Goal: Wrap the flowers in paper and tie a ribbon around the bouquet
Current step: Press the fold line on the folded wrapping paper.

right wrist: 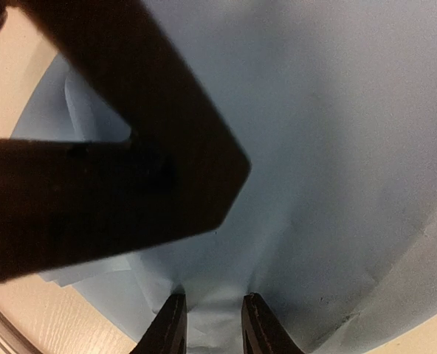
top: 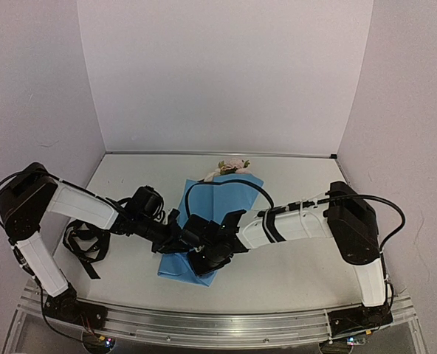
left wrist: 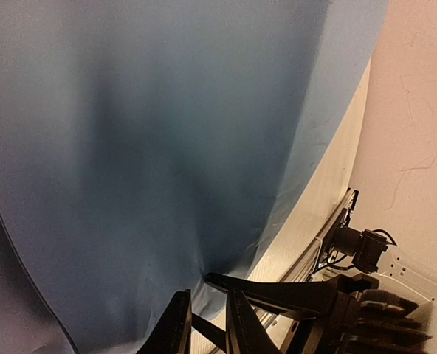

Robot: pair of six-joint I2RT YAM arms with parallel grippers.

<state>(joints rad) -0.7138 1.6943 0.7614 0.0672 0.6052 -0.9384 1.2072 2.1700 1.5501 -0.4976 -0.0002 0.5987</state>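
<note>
Paper (top: 220, 198), light blue face up, is lying mid-table, with the flowers (top: 233, 165) peeking out at its far end. Only the overhead view is showing them and the black ribbon (top: 85, 243) heaped by the left arm, while both wrist views are filling with blue sheet. The right gripper (right wrist: 213, 299) is pinching a pucker at the paper's near end. The left gripper (left wrist: 207, 295) is standing narrow at another pucker, though I cannot tell whether it is gripping. White walls (top: 226, 74) are enclosing the pale table (top: 300, 276)
</note>
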